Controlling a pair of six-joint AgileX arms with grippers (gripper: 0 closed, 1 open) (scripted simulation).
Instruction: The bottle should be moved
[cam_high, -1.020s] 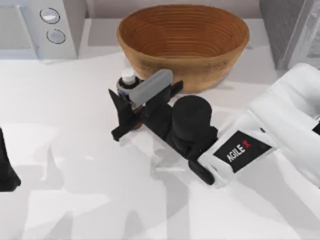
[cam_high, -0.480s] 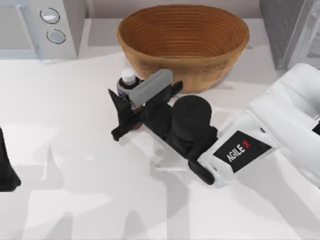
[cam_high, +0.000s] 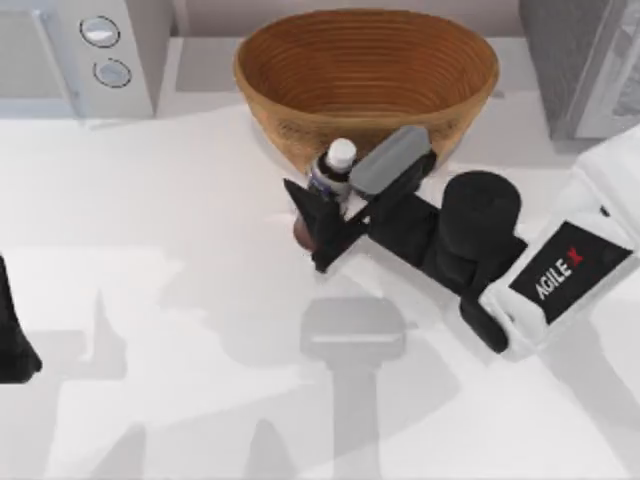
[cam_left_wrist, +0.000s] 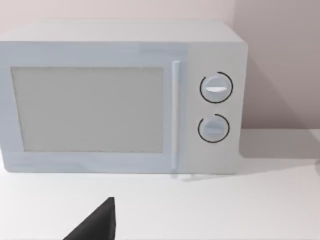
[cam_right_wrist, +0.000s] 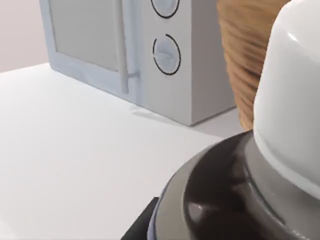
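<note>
We have the bottle (cam_high: 331, 172) clamped in our right end effector (cam_high: 322, 215), its dark fingers (cam_high: 306, 210) closed around the lower body while the white cap stands upright above them, just in front of the woven basket (cam_high: 366, 75) near its front wall. Judging by the shadow lying well apart on the table (cam_high: 150, 380) below it, we take the bottle to be lifted clear, so the grasp and pick-up look done and what remains is carrying it to wherever it belongs and setting it down. Compared with a second ago, the bottle and our right arm have travelled toward the top view's right, from beside the basket's left flank to its front middle. In the right wrist view the cap (cam_right_wrist: 292, 100) looms close. Our left end effector (cam_high: 15, 340) sits parked at the table's left edge, facing the microwave (cam_left_wrist: 120, 95).
</note>
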